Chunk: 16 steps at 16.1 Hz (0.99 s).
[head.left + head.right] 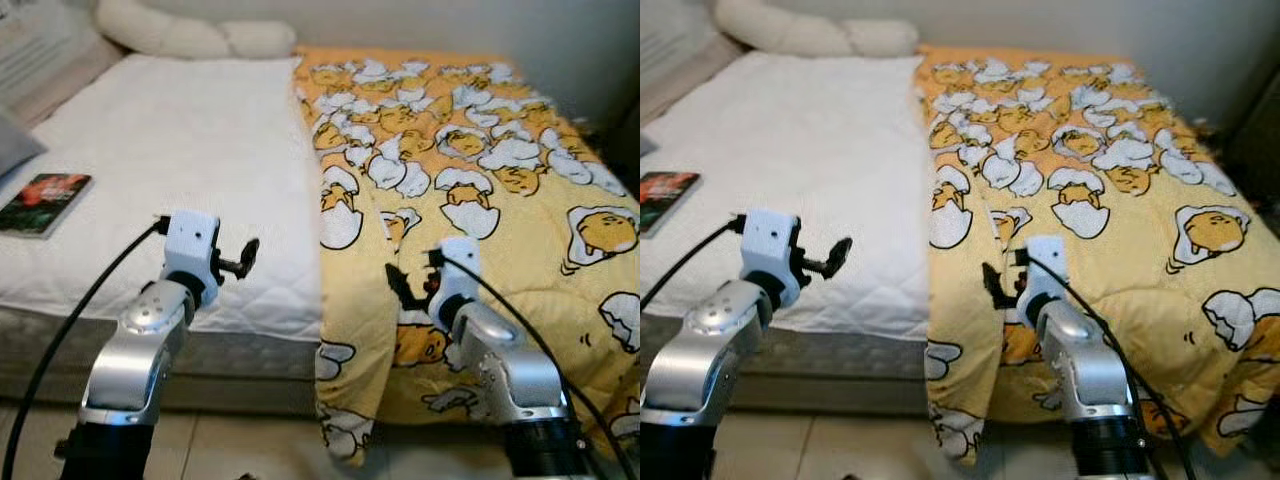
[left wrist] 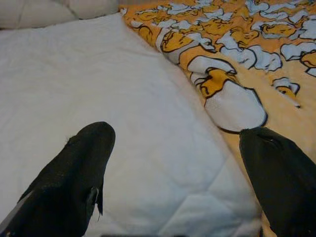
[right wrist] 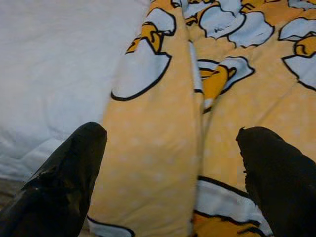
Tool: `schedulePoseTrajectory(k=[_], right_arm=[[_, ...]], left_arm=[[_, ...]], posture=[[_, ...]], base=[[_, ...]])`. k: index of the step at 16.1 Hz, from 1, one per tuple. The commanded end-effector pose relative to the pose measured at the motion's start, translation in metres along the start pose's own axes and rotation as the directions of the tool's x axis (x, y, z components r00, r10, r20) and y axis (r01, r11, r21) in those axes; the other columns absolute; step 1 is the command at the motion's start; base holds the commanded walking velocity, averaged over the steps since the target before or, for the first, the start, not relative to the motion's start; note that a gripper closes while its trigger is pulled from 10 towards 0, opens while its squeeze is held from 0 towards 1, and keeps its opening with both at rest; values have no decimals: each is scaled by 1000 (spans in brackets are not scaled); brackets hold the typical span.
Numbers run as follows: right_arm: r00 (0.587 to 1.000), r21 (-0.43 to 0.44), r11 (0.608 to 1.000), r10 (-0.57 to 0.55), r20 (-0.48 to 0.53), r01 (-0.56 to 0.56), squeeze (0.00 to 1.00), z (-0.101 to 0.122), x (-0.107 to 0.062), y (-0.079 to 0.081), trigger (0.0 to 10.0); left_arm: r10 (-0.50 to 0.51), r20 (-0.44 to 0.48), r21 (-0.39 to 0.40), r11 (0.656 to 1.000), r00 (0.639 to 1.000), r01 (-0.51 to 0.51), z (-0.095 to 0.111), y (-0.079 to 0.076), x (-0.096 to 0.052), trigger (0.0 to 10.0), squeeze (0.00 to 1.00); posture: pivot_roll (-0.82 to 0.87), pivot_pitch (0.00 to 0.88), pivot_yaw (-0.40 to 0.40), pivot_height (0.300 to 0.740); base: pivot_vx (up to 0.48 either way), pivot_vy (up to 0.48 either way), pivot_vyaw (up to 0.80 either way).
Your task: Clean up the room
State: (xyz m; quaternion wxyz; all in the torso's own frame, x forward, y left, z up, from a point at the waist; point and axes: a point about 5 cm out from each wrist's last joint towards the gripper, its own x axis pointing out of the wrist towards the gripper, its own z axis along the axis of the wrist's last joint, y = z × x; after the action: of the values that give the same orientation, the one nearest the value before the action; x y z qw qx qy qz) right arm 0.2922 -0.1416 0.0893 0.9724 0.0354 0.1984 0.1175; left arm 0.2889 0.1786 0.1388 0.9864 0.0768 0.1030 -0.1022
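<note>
A yellow blanket printed with white-and-yellow egg figures covers the right half of the bed, and its folded left edge hangs over the front. The white quilted mattress lies bare on the left half. My left gripper is open above the mattress's front edge, just left of the blanket edge. My right gripper is open over the blanket's hanging fold, holding nothing.
A dark-covered book lies on the mattress at the far left. White pillows lie along the head of the bed. A light wall stands behind the bed, and pale tiled floor runs below its front.
</note>
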Motion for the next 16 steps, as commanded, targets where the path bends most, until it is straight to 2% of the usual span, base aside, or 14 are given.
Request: schedulePoseTrajectory(k=[1,16], right_arm=[[1000,-13,1000,12,6,-12,0,3,2,6,10000],[999,17,999,-35,-34,35,0,-6,-4,5,10000]], left_arm=[[8,1,3,1000,1000,-8,1,4,-1,10000,0],[-8,-26,15,1000,1000,8,-7,2,-9,10000,0]], posture=[[-80,0,-22,740],[-73,0,-32,740]], base=[[307,0,0],[288,0,0]])
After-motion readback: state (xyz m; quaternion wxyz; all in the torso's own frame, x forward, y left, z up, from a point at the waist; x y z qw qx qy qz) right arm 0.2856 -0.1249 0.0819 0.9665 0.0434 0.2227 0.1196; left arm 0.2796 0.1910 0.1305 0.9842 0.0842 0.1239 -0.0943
